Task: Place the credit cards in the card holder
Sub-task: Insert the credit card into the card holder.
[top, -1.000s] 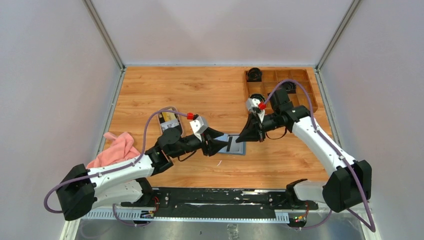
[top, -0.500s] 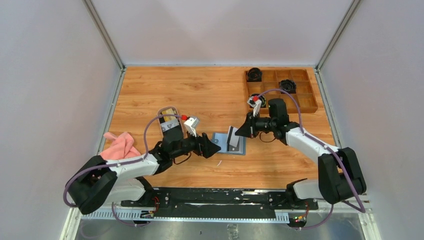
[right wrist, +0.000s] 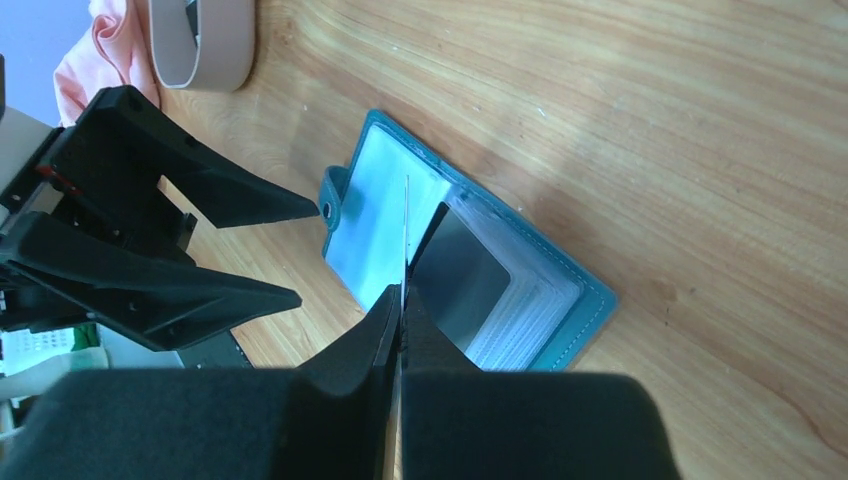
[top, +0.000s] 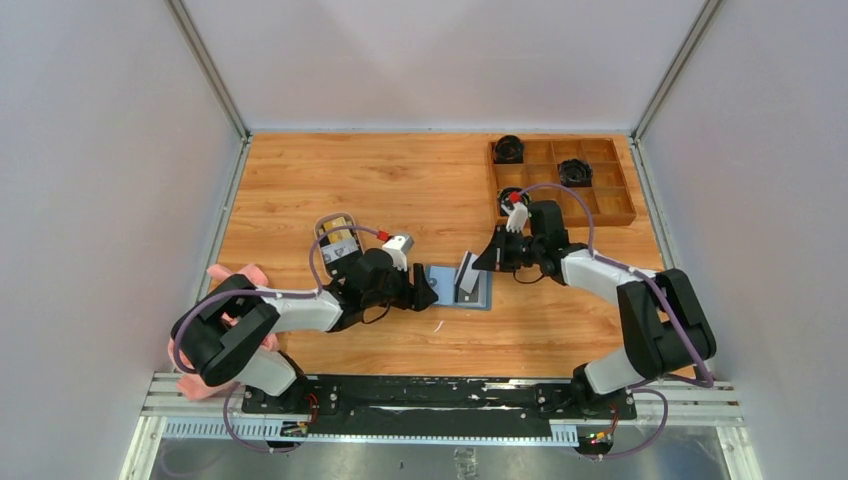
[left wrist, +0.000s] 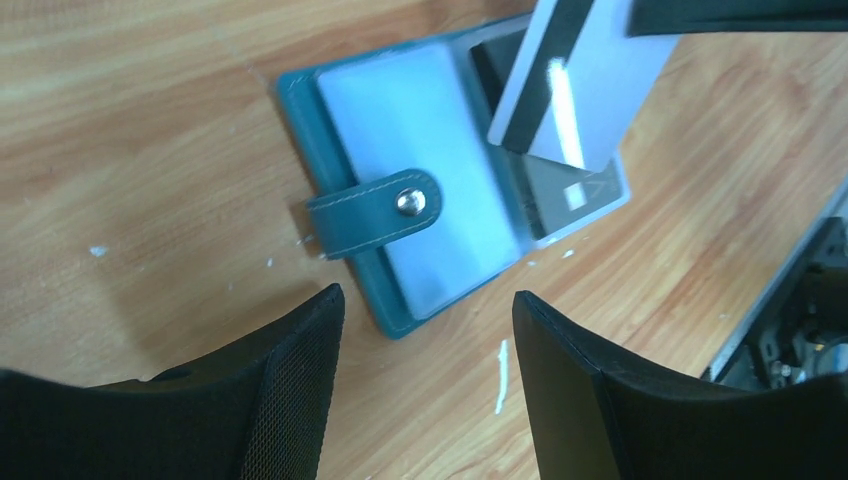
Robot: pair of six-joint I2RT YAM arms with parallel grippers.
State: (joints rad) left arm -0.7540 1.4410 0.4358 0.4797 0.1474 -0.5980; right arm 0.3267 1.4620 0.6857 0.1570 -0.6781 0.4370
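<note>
- Right pincer (right wrist: 400, 300) is clamped on a thin light grey plastic card with a black stripe (left wrist: 575, 90). It holds the card on edge, tilted over the right half of the flat teal-blue folding card holder (left wrist: 400, 150) (whether the card's lower corner is inside a pocket I cannot tell).
- Left pincer (left wrist: 428, 310) stands open just beside the holder's left edge, with nothing between its fingers.
- The holder lies opened on the wooden desk (top: 400, 180), its strap with a round metal snap (left wrist: 405, 202) folded over the left clear pocket.
- A dark card (right wrist: 455, 275) sits in a right-hand pocket.
- Left of the holder and farther back, a small oval white dish (right wrist: 215, 70) carries a yellowish card (top: 340, 238).
- A pink cloth (right wrist: 95, 50) lies farther left, and a brown wooden compartment tray (top: 605, 217) sits well to the right, toward the back.
</note>
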